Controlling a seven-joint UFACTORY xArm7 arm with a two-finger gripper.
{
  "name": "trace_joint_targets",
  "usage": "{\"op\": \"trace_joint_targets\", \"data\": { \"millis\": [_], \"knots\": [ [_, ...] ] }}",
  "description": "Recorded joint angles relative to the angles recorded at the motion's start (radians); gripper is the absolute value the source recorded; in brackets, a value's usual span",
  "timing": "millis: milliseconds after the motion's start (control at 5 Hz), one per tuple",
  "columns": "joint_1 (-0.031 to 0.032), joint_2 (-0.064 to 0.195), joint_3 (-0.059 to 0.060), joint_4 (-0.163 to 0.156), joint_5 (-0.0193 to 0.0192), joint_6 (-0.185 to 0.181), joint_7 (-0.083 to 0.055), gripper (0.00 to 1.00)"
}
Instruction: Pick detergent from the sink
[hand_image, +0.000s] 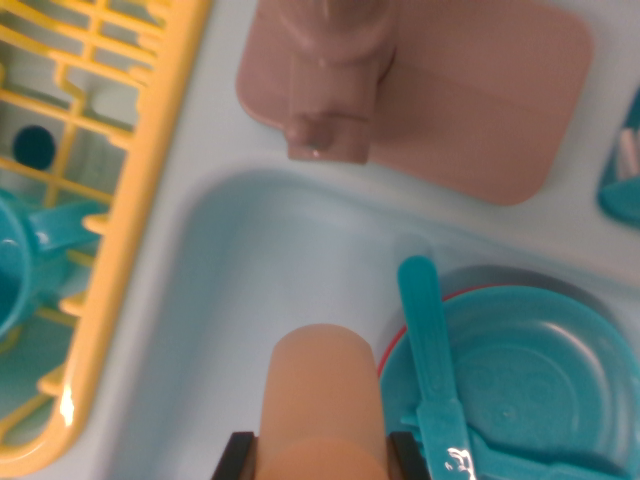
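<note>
The detergent (322, 395) is a peach-orange cylinder at the bottom middle of the wrist view, blurred and close to the camera, over the pale blue sink (240, 300). My gripper (320, 458) has its two black fingers pressed against the bottle's sides, one finger (238, 456) on the wrist view's left and the other on its right. The bottle's lower end is cut off by the frame edge.
A teal plate (535, 390) with a teal utensil (432, 350) across it lies in the sink just right of the bottle. A mauve faucet (332, 80) on its base stands behind the sink. A yellow dish rack (120, 200) holding a teal cup (25, 280) borders the left.
</note>
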Motion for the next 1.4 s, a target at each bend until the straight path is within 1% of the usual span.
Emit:
{"op": "trace_joint_targets", "data": {
  "millis": [200, 400, 600, 800, 1000, 1200, 1400],
  "knots": [
    [0.0002, -0.015, 0.000, 0.029, -0.0016, 0.044, 0.002, 1.00],
    [0.0002, -0.015, 0.000, 0.029, -0.0016, 0.044, 0.002, 1.00],
    [0.0004, -0.030, 0.000, 0.060, -0.0033, 0.090, 0.003, 1.00],
    [0.0004, -0.030, 0.000, 0.060, -0.0033, 0.090, 0.003, 1.00],
    [0.0006, -0.046, 0.000, 0.091, -0.0051, 0.137, 0.005, 1.00],
    [0.0006, -0.046, 0.000, 0.091, -0.0051, 0.137, 0.005, 1.00],
    [0.0007, -0.062, 0.000, 0.121, -0.0067, 0.182, 0.007, 1.00]
  ]
}}
